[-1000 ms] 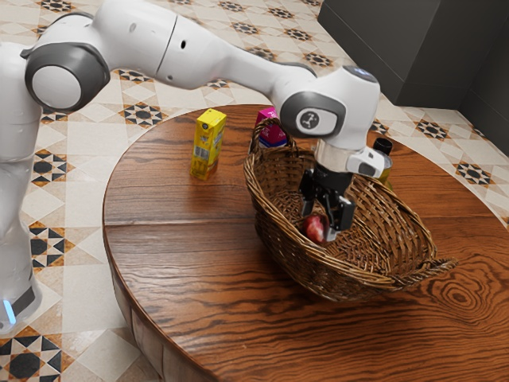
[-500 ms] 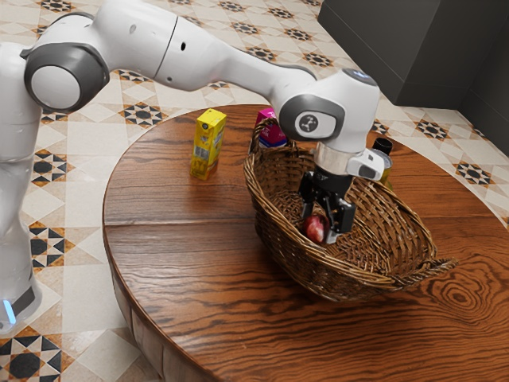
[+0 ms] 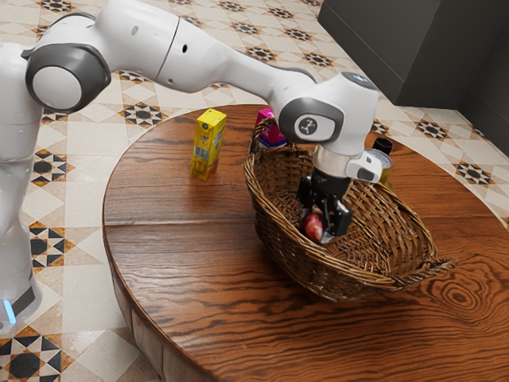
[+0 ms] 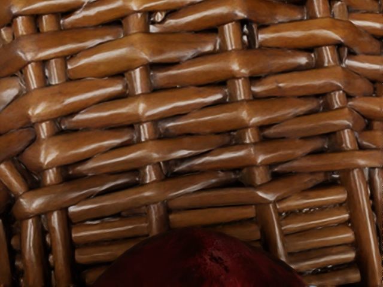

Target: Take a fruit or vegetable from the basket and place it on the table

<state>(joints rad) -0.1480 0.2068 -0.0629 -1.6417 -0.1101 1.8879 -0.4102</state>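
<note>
Gripper [image 3: 316,227] and red fruit [image 3: 313,229] are together down inside the wicker basket [image 3: 296,267], with the gripper clamped on the fruit from two sides. The fruit lies within the basket's walls, below the rim, toward the side that faces the exterior view's left. In the wrist view, its dark red, rounded top sits close under the hand, in front of the woven wicker.

The basket stands on the round wooden desk [image 3: 175,263], well in from the edge nearest the base of the white arm [image 3: 215,64]. A yellow carton [image 3: 207,145] stands upright apart from the basket, near the desk's far edge in the exterior view. Also toward that edge, a pink box [image 3: 271,131] shows just beyond the basket's rim and is partly hidden by it. A dark-lidded container [image 3: 382,148] shows beyond the basket, partly covered by the hand.
</note>
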